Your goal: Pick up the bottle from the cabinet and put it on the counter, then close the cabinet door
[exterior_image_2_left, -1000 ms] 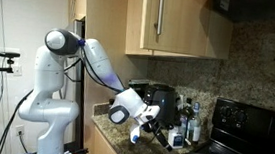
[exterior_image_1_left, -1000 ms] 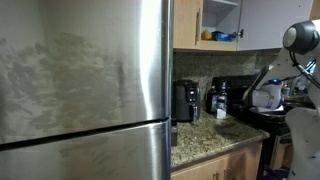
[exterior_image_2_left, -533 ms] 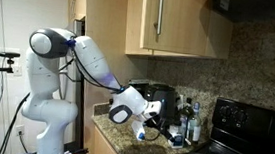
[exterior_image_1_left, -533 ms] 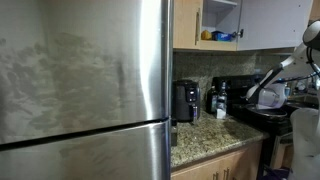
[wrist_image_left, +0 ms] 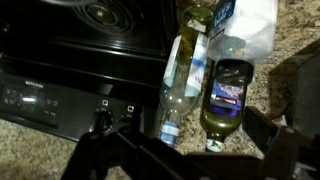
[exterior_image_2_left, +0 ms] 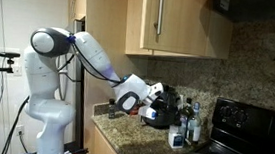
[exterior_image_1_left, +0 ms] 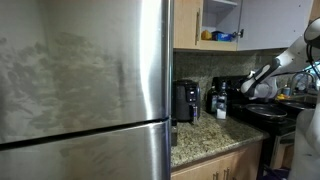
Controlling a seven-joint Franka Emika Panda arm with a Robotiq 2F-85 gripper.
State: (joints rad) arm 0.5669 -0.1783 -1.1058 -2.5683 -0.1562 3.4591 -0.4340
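The bottle point(exterior_image_2_left: 177, 141) is set on the counter point(exterior_image_2_left: 121, 146); the gripper point(exterior_image_2_left: 157, 92) is held spread, empty. The cabinet door point(exterior_image_1_left: 186, 24), above the counter, is best pushed flat near its free edge.

fridge door point(exterior_image_1_left: 80, 80): brushed steel | counter point(exterior_image_1_left: 200, 143): polished speckled granite | cabinet door point(exterior_image_1_left: 186, 24): smooth wood | stove top point(wrist_image_left: 60, 45): glossy black

The cabinet point(exterior_image_1_left: 226, 18) runs off the top edge.
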